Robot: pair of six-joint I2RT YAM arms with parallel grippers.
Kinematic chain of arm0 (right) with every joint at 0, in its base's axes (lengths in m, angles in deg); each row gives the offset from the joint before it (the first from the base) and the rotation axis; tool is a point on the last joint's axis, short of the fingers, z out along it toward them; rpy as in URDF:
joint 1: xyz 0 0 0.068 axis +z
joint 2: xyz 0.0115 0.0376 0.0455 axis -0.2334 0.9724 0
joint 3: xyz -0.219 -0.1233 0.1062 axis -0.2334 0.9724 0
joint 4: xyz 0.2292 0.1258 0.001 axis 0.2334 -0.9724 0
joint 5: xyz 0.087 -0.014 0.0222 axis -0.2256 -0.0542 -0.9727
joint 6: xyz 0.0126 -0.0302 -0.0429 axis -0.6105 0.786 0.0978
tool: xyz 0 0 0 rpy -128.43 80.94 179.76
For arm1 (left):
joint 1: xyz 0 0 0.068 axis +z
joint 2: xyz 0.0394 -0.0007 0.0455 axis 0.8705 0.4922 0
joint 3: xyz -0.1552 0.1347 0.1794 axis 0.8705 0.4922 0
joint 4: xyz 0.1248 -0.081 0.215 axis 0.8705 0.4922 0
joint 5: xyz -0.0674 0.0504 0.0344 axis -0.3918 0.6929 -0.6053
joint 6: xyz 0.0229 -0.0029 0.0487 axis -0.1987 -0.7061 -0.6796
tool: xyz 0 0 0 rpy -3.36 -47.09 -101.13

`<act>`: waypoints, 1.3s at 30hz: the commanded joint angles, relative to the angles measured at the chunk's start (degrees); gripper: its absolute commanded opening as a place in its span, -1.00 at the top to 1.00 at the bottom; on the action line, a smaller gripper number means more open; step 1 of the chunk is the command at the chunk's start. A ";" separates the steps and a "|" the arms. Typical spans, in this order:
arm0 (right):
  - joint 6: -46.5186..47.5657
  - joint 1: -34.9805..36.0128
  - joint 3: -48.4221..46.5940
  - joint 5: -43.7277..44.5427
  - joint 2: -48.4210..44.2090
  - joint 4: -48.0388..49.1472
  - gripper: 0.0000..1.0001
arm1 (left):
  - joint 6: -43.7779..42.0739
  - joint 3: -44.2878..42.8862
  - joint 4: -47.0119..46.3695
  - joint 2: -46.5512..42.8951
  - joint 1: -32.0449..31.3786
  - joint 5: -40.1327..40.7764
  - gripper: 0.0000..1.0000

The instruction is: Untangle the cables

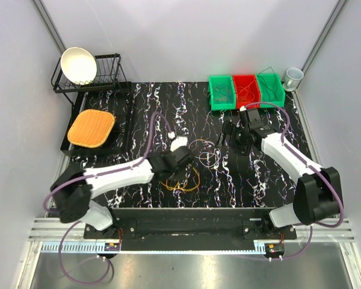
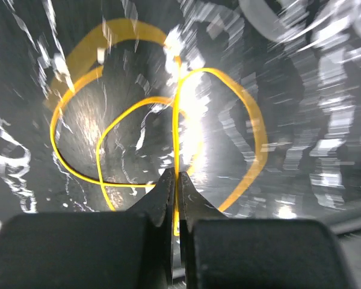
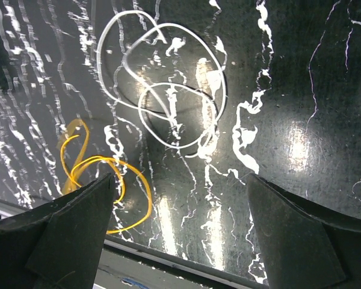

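Pinching yellow cable: left tool clamped on strand, loops fanning ahead of it on counter. Right tool jaws wide apart, gripping nothing, pale cable loops lying just ahead.

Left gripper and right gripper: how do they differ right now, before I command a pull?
The left gripper is shut, while the right gripper stands wide open. The left gripper pinches a strand of the yellow cable between its fingers; the right gripper holds nothing, with pale cable loops lying ahead of it. Both are over the black marbled table.
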State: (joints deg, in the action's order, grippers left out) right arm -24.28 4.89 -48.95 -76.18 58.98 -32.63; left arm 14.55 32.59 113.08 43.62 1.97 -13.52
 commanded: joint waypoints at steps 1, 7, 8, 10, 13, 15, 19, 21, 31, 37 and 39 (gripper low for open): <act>0.27 0.50 -1.68 -0.75 -5.26 -0.01 -0.89 | -3.63 -11.78 6.89 -8.38 -0.17 5.97 1.00; 0.01 0.50 -3.09 -6.63 -12.63 2.62 -0.92 | -9.25 -22.85 14.11 -12.25 -0.08 6.33 1.00; -0.16 0.50 -3.27 -8.38 -14.91 3.76 -0.93 | -10.65 -24.09 15.00 -12.60 -0.17 5.89 1.00; -1.04 0.42 -3.62 -11.19 -17.21 5.00 -0.96 | -12.15 -27.08 16.14 -13.48 -0.08 3.79 1.00; -2.36 0.50 -3.27 -16.11 -22.65 8.77 -0.98 | -15.93 -29.89 16.50 -14.45 0.01 0.10 1.00; -3.59 0.50 -2.83 -18.84 -24.15 11.76 -0.98 | -18.13 -31.83 17.28 -14.71 0.10 -1.23 1.00; -6.40 0.50 -2.30 -26.04 -26.62 16.50 -0.97 | -19.72 -33.06 17.73 -15.15 0.18 -2.72 1.00; -7.80 0.42 -1.78 -27.90 -27.06 19.23 -0.95 | -20.42 -33.24 17.73 -15.07 0.27 -3.17 1.00; -12.29 1.47 -1.51 -31.07 -26.53 23.36 -0.78 | -21.30 -32.01 16.76 -13.05 0.18 -7.03 1.00; -5.63 2.70 -0.28 -33.26 -27.41 25.22 -0.75 | -25.25 -34.03 15.62 -11.90 0.27 -20.79 1.00; -3.87 2.70 0.16 -35.63 -27.59 26.70 -0.75 | -26.40 -35.34 15.62 -11.90 0.27 -23.90 1.00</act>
State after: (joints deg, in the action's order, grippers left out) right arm -32.95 7.21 -49.32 -106.82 32.57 -10.64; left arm -8.03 1.64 131.90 31.53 2.17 -26.03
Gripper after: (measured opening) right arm 0.876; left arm 0.012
